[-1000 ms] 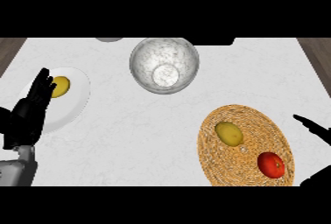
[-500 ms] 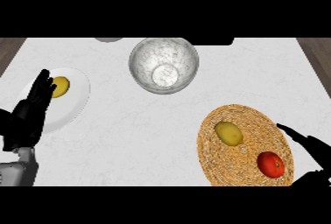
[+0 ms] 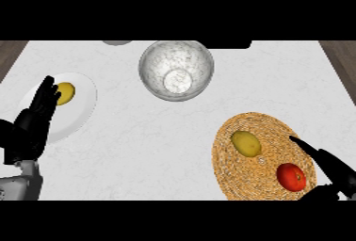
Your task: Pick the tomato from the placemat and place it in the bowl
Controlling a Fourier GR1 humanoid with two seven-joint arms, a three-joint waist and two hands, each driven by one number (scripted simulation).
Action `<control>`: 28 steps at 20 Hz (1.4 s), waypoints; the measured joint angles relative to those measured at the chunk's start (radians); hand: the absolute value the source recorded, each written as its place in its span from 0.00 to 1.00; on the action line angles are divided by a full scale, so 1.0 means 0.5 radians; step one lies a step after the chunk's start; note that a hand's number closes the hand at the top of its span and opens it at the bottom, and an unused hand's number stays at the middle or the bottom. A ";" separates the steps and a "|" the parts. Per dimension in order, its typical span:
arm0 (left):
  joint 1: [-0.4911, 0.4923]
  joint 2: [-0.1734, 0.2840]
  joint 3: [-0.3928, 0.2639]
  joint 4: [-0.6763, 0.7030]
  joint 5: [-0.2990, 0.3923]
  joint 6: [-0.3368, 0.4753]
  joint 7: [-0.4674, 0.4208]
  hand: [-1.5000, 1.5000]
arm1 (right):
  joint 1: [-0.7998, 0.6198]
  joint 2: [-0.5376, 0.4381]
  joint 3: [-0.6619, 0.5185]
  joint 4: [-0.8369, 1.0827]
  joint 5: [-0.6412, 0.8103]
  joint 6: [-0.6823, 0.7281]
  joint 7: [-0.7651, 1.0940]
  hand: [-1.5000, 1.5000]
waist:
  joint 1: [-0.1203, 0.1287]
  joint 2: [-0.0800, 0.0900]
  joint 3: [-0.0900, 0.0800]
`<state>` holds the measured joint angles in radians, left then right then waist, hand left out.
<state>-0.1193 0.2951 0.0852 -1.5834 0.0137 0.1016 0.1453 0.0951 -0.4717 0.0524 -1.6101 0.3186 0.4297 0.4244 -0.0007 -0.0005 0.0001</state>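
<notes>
A red tomato (image 3: 291, 176) lies on the round woven placemat (image 3: 264, 127) at the lower right, beside a yellow-green fruit (image 3: 245, 143). My right hand (image 3: 329, 169) is open, its straight fingers reaching over the placemat's right edge, just right of the tomato and apart from it. The grey marbled bowl (image 3: 175, 69) stands at the top centre with nothing in it. At the left edge rests my left hand (image 3: 30, 126), open, fingers up, holding nothing.
A white plate (image 3: 78, 109) with a yellow fruit (image 3: 65, 92) lies at the left, partly behind my left hand. A dark block (image 3: 228, 44) and a grey round object (image 3: 117, 42) sit at the counter's far edge. Bare white counter (image 3: 153, 146) spans the middle.
My right hand has moved left and inward over the placemat's right edge, nearing the tomato. The left hand and all objects have stayed put.
</notes>
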 measured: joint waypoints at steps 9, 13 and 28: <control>-0.034 -0.006 0.096 0.094 -0.003 -0.094 -0.069 0.50 | -0.183 0.116 -0.050 0.232 0.098 0.076 -0.088 1.00 | -0.001 -0.008 -0.017; -0.073 -0.003 0.109 0.094 -0.015 -0.100 -0.035 0.50 | -0.223 0.150 -0.048 0.308 0.170 0.027 -0.193 1.00 | -0.005 -0.014 -0.029; -0.169 -0.091 -0.025 0.113 -0.072 -0.154 -0.064 0.50 | -0.976 0.748 0.670 0.372 0.891 -0.236 0.267 1.00 | 0.250 0.022 -0.017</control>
<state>-0.2040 0.2497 0.0728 -1.5271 -0.0223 0.0248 0.1133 -0.3930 -0.0979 0.3873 -1.4239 0.7640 0.3119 0.5578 0.1243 0.0103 -0.0082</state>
